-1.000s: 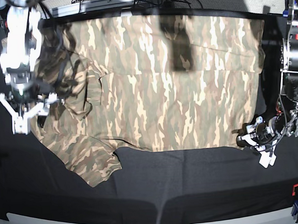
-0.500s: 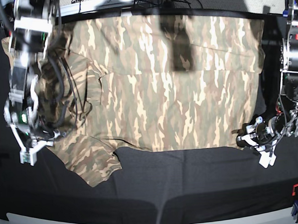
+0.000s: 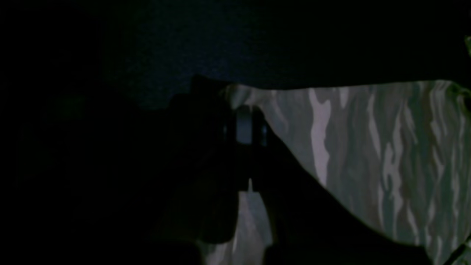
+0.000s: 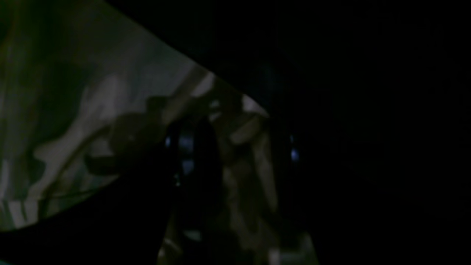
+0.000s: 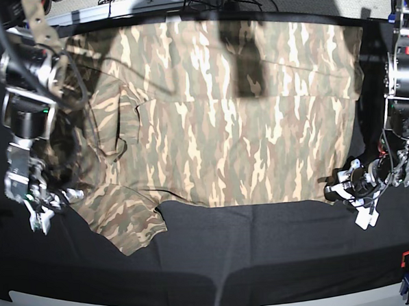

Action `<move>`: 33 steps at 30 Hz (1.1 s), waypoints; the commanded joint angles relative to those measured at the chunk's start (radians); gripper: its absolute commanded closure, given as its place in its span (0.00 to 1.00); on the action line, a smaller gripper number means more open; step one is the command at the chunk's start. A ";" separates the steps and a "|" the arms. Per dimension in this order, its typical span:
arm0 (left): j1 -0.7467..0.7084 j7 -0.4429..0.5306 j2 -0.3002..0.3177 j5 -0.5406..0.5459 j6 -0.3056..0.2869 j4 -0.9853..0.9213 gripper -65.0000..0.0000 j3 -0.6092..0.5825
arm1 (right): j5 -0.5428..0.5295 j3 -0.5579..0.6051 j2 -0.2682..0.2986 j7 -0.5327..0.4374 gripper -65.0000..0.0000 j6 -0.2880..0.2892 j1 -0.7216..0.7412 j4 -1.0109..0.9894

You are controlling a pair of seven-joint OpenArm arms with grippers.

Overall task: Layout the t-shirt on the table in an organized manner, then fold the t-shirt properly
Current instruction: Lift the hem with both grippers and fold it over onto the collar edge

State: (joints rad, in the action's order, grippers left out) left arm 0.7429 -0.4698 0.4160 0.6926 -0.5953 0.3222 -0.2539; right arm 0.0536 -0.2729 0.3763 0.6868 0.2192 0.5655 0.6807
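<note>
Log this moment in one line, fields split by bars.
left claw: shut at shirt corner | right claw: open over shirt's edge | shirt: spread, one side bunched | folding: unfinished

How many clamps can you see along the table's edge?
1: a red and blue clamp at the base view's lower right edge. Others may be hidden or out of frame.

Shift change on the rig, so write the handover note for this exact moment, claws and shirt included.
Left claw: shut at the t-shirt's near corner; firmness of grip unclear.
Right claw: open, fingers either side of fabric, by the sleeve-like flap at the near edge.
T-shirt: spread over the table, main panel fairly flat, bunched on the right arm's side.
Done: most of the panel laid out.
Left: straighten the bunched side, then probably finish folding.
</note>
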 commanded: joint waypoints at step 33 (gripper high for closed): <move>0.039 -0.160 0.014 0.015 -0.009 0.018 1.00 0.230 | -0.223 -0.002 0.003 0.105 1.00 0.459 0.032 0.089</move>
State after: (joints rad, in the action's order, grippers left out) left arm 0.7433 -0.6495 0.4160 0.6914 -0.5957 0.3229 -0.0223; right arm -0.1543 -0.2718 0.3630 0.8093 0.6666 0.5648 0.7486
